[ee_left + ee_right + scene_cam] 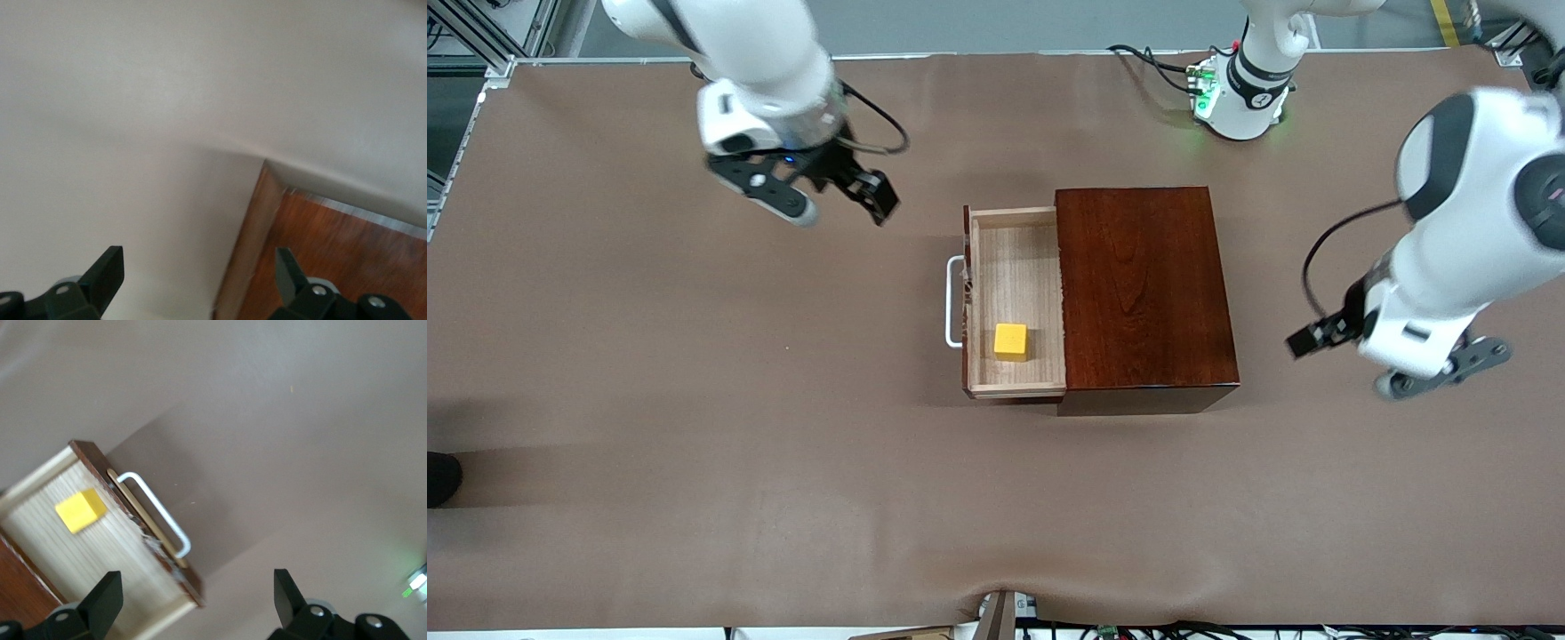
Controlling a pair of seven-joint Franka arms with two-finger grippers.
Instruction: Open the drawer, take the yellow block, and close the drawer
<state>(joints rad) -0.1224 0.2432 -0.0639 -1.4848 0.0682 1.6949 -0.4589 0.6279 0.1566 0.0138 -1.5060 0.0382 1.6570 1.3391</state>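
Note:
The drawer [1016, 267] stands pulled out of the dark reddish-brown box [1145, 284], toward the right arm's end of the table, its white handle [951, 302] leading. The yellow block [1010, 341] lies inside, in the corner nearer the front camera. My right gripper [843, 212] hangs open over bare cloth near the drawer. Its wrist view shows the gripper [193, 600] empty, with the yellow block [81, 510], the handle [160, 513] and the drawer [100, 547]. My left gripper [1347, 364] is open and empty over the cloth beside the box; its wrist view [200, 280] catches reddish wood [347, 253].
The brown cloth-covered table [694, 400] spreads wide around the box. The left arm's base [1240, 89] with its cables stands at the table's edge by the robots. A dark shoe tip [440, 478] shows at the right arm's end.

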